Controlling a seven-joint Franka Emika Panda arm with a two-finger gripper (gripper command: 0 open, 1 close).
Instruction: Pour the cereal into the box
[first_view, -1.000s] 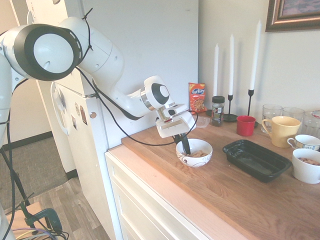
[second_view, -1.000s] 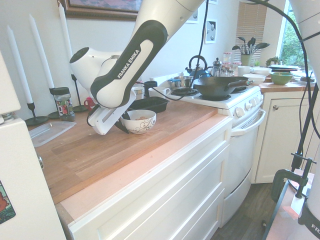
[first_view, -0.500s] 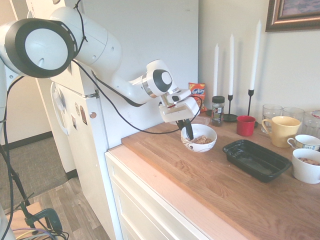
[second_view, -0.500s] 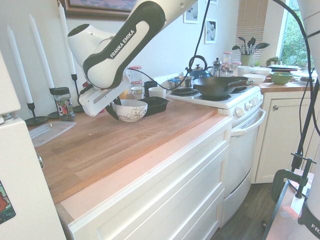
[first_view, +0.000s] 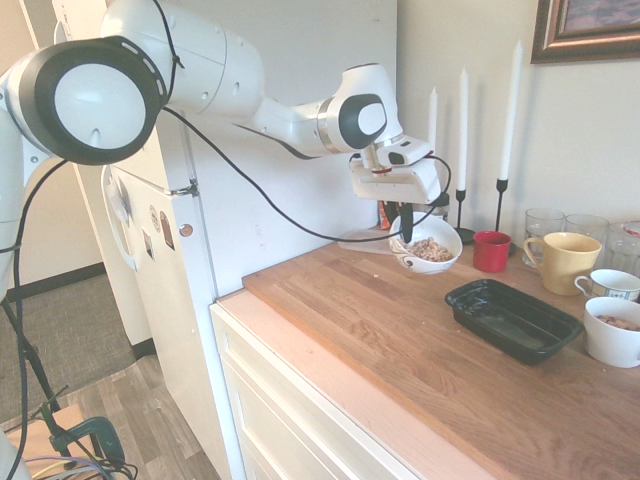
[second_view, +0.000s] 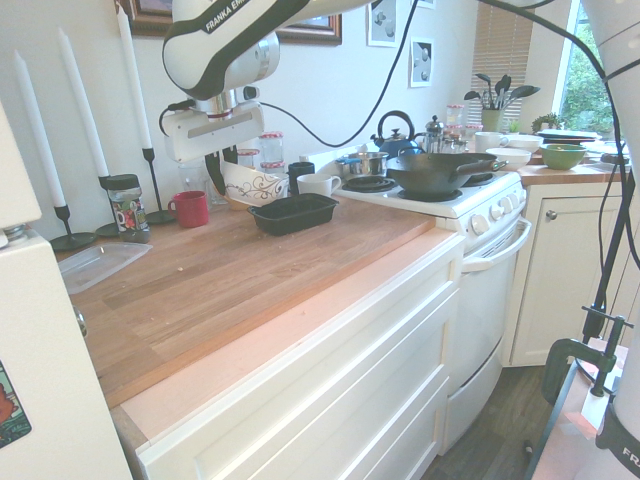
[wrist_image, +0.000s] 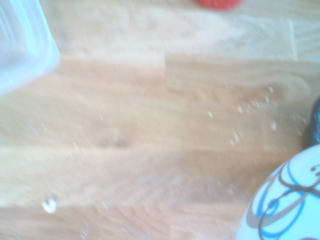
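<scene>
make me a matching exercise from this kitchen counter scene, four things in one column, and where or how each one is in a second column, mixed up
Things:
1. white patterned bowl of tan cereal
2. shallow black rectangular plastic tray
3. small red cup
4. tall white candles in black holders

Place or state:
A. resting empty on the wooden counter
B. standing against the wall
C. held in the air by the gripper
D. on the counter beside a yellow mug

Pairs: 1-C, 2-A, 3-D, 4-B

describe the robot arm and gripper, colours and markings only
The arm is glossy white with rounded black joint caps and white FRANKA EMIKA lettering. A thin black cable loops along it. The gripper has a white blocky body and two slim dark fingers.
</scene>
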